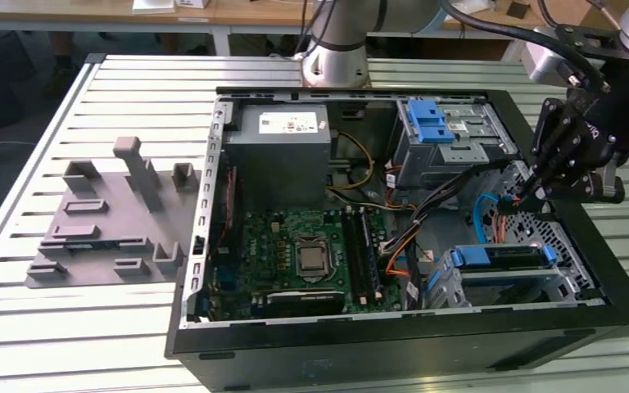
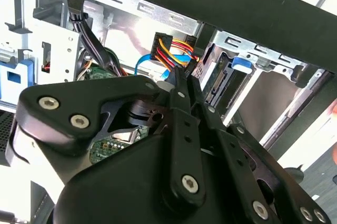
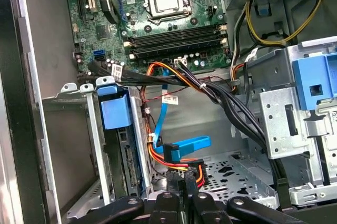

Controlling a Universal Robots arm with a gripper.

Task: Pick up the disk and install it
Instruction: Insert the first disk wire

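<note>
As the arm hangs over the open case, gripper [image 1: 529, 195]: lowered inside the case wall on the exterior view's right; in both wrist views the fingers look drawn together, tips [image 3: 184, 183] right at the power connector [image 3: 196, 173]. Whether they pinch it, I cannot tell.
Disk [image 1: 500, 258]: sitting in the metal bay cage [image 3: 90, 129] at the case's near corner, on edge, blue carrier tab facing out; just beside the gripper, not held.
Handling, judged: stiff, compact, fairly heavy for its bulk; bare metal faces likely slippery; sensitive to knocks and to pressure on the connector edge.
Where to hold, judged: across the plastic carrier's long side rails, never by the label face or the socket end.
Blue data cable [image 3: 185, 147]: looping loose right next to the disk's socket end.
Black cable bundle [image 3: 231, 108]: draped from the motherboard [image 1: 304, 246] across toward the bay; most likely snag.
Upper drive cage with blue latch [image 1: 432, 123]: left of the gripper in the exterior view, narrowing the room.
Grey holder plate [image 1: 96, 237]: on the slatted table, well apart, outside the case.
Case rim [image 1: 402, 340]: tall black wall limiting any sideways approach.
</note>
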